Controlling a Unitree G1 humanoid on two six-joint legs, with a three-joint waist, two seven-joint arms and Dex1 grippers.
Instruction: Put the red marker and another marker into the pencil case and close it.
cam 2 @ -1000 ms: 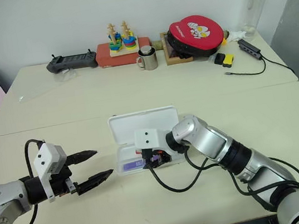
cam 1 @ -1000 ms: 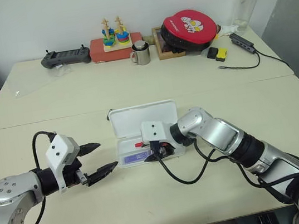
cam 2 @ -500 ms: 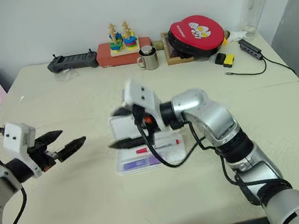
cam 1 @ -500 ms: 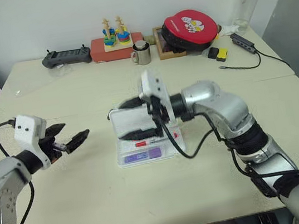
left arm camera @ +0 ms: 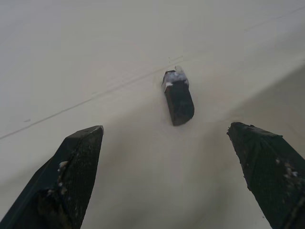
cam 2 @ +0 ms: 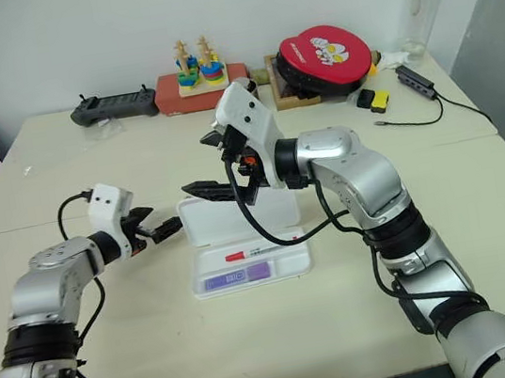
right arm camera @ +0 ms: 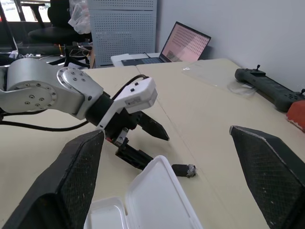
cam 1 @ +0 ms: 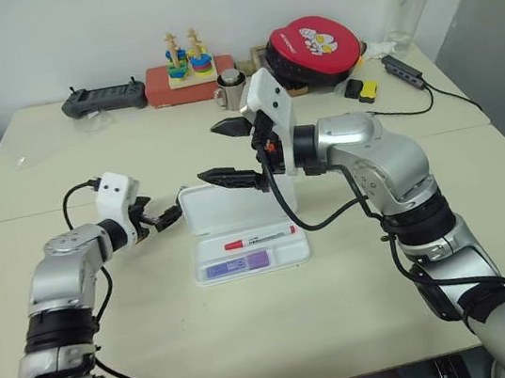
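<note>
The pencil case (cam 1: 248,232) lies open on the surface (cam 1: 256,340), its lid (cam 1: 236,203) standing up behind the tray. In its tray another marker (cam 1: 235,265), the short purple one, lies nearest, with the red marker (cam 1: 260,239) just behind it, so only the closing remains.

The left tool (cam 1: 164,218), fingers spread and empty, sits just beside the lid's left corner. The right tool (cam 1: 230,151), also spread wide and empty, hangs above the lid's far edge, pointing left.

A small black cap-like object (right arm camera: 183,170) lies on the surface just behind the lid. A swing at the lid could push the light case sideways, or tip the markers out if the lid catches.

A second ago the right tool was down in the tray; it has since let go and risen, while the left tool has reached forward to the case.
</note>
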